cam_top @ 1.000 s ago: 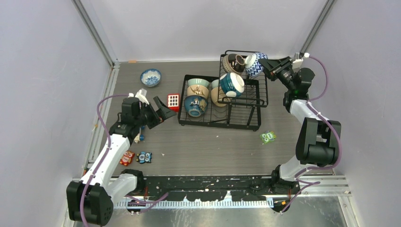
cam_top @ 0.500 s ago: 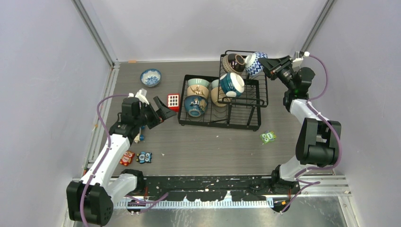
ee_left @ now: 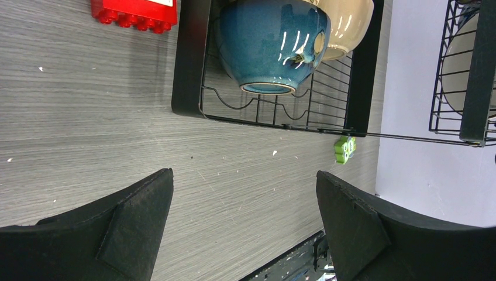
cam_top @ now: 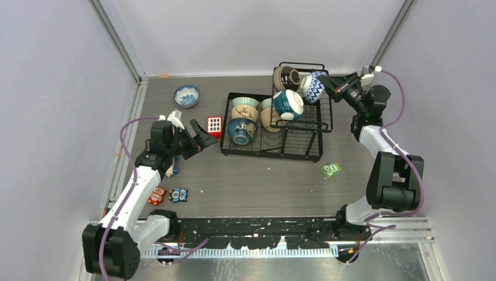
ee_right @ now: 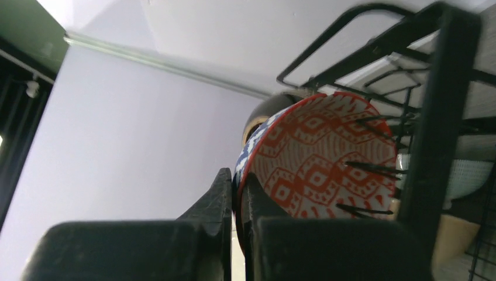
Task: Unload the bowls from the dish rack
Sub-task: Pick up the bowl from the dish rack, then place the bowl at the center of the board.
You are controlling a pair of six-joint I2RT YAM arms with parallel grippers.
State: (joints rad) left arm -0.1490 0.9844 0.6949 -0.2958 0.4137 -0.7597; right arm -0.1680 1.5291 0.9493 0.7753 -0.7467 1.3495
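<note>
over at the far right corner of the rack (cam_top: 269, 154), the right end effector (cam_top: 323, 82) is clamped on the rim of the zigzag bowl (cam_top: 313, 86). that bowl sits tipped on its side at the top of the wire basket, right against the brown bowl (cam_top: 288, 76). the wrist view shows the rim pinched between the fingers (ee_right: 217, 199), with a red pattern inside. the left end effector (cam_top: 206, 138) hangs wide open over the counter (cam_top: 263, 181) beside the red block (cam_top: 214, 123), holding nothing. progress-wise it looks early. only the floral bowl (cam_top: 186, 95) is out on the counter, well apart from the rack. the dark blue bowl (cam_top: 241, 130), teal bowl (cam_top: 288, 104) and a few more packed around them are all in the rack, so most of the unloading is left.
</note>
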